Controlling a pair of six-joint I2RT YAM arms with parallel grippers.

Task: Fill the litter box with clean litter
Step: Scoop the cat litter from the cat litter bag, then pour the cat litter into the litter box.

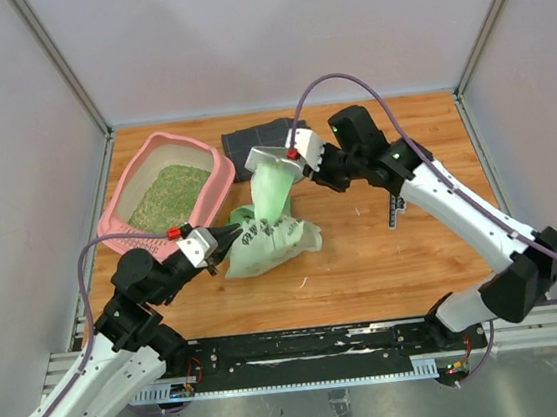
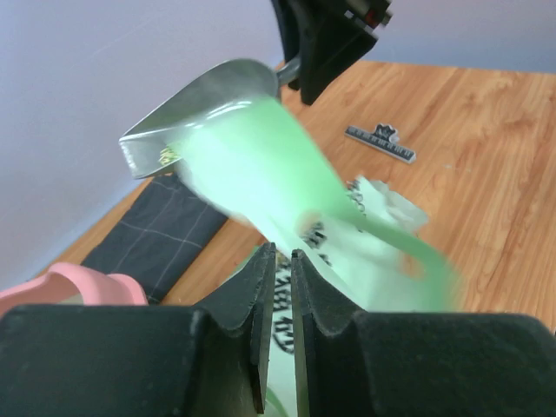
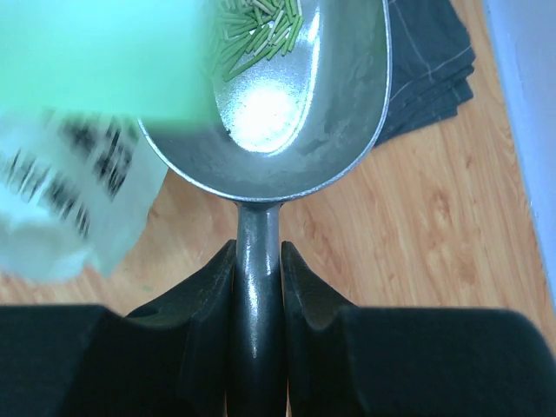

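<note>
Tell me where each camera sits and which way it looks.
Top camera: fixed above and behind the arms, looking down on the table; shows both arms, the litter box and the green bag.
Left wrist camera: rides the left arm, looking out past the left hand towards the bag and metal scoop.
Right wrist camera: rides the right arm, looking along the right hand, which grips the scoop's handle, into its bowl.
Shared: both wrist views show the scoop, the bag and the dark cloth.

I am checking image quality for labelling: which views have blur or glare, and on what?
Left wrist view: the green-and-white printed plastic bag is smeared by motion blur; right wrist view: the same bag is blurred, and a bright glare spot sits in the grey metal scoop; top view: sharp.
</note>
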